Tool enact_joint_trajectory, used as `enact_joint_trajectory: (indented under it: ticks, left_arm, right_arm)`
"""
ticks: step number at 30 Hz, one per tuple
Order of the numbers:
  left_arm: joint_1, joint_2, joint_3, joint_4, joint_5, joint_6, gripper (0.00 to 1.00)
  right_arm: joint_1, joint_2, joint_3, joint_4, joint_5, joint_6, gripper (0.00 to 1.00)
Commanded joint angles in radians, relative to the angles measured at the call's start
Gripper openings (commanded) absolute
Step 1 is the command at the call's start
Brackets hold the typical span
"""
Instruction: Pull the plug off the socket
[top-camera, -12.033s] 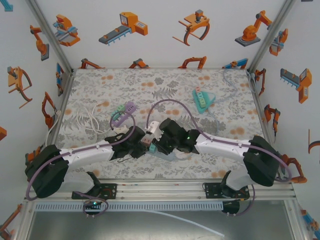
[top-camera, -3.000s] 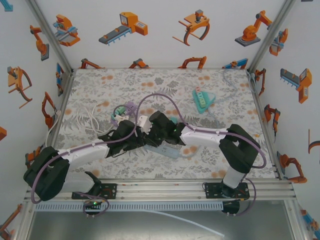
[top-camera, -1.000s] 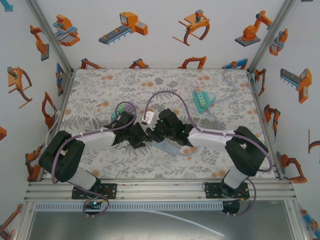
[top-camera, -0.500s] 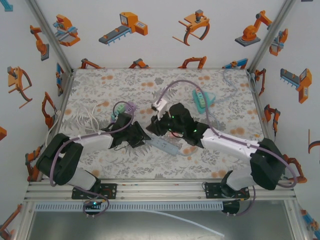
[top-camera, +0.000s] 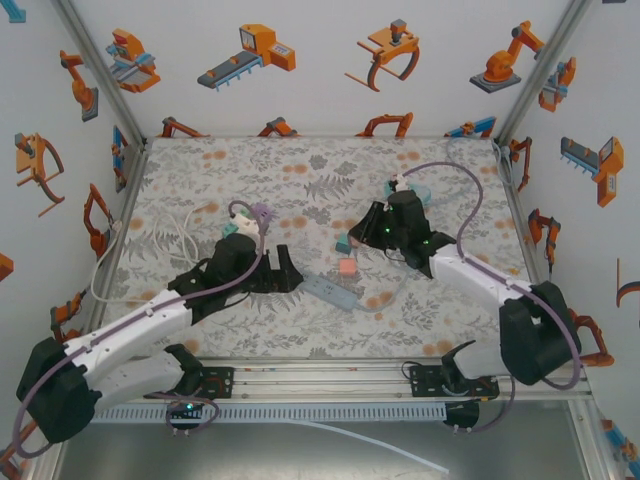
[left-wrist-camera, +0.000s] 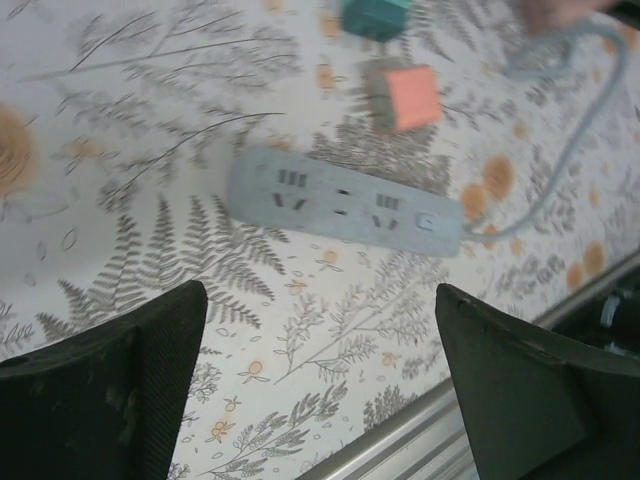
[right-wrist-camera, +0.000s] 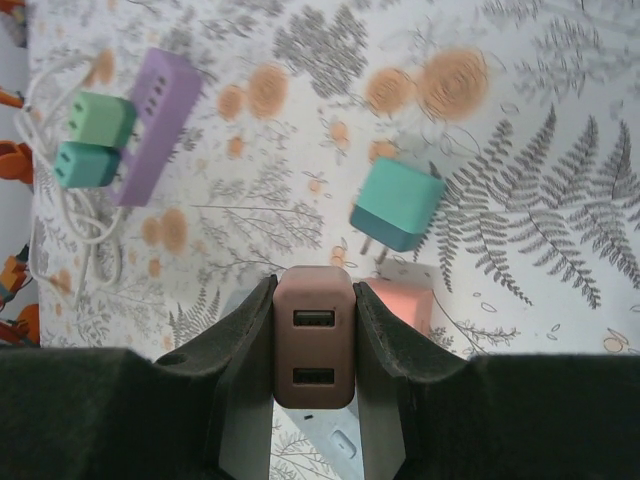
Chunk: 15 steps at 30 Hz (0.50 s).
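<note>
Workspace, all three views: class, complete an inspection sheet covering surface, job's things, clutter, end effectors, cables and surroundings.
Surface: floral-patterned tabletop, flat.
Job's things: grey power strip lies flat, sockets empty; brown USB charger unplugged, held apart from it.
Clutter: pink plug and teal plug loose beside the grey strip; purple power strip carrying green plugs.
End effectors: left end effector open above the grey strip; right end effector shut on the charger.
Cables: grey lead from the grey strip; white cable beside the purple strip.
Surroundings: white walls with orange robot pictures.
</note>
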Motion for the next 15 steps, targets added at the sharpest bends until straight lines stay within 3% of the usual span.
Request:
enact_joint_trajectory:
  ticks: [1,2,8,15]
  left_arm:
    - [-0.074,-0.039,0.035,-0.006,0.054,0.209,0.93]
    - [-0.088,-0.048,0.034,0.007,0.062,0.222,0.98]
    - [-0.104,-0.089,-0.006,0.090,0.140,0.225,0.97]
    - [-0.107,-0.104,-0.018,0.076,0.086,0.216,0.97]
  right_arm:
    - [-0.011,0.080,-0.016,0.104,-0.091,0.093,0.03]
    - [-0.012,0.108,-0.017,0.136,-0.110,0.102,0.04]
    - [-0.012,0.249,0.000,0.228,-0.134,0.123,0.11]
    - [-0.012,0.281,-0.023,0.195,-0.097,0.123,0.43]
